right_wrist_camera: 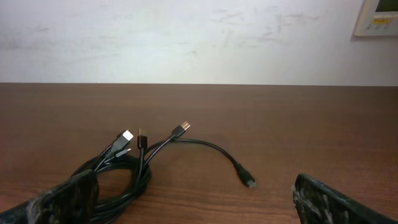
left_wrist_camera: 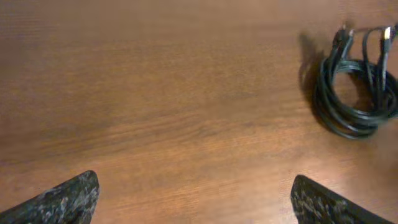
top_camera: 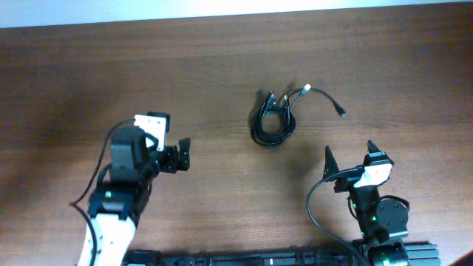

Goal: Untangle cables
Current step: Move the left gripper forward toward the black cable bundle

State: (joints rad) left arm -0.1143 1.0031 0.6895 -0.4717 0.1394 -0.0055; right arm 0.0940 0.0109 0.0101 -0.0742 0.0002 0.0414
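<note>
Overhead view: left gripper (top_camera: 185,155) and right gripper (top_camera: 349,154) are held spread and empty, judged ready for grasping. The cables (top_camera: 275,122) are seen coiled ahead of both, between them, one loose plug end (top_camera: 343,114) trailed nearer the right gripper.

1. setting: an indoor robotics lab or test room; its exact kind cannot be told.
2. the left arm (top_camera: 118,188) and right arm (top_camera: 378,214) stand at the near edge of one table, by a black rail (top_camera: 244,258).
3. the table (top_camera: 222,66) has a plain brown wood-grain top, like office furniture.
4. right wrist view: behind the table, a bare whitish wall (right_wrist_camera: 186,37), scuffed, carries a pale control panel (right_wrist_camera: 377,17) at the upper right.
</note>
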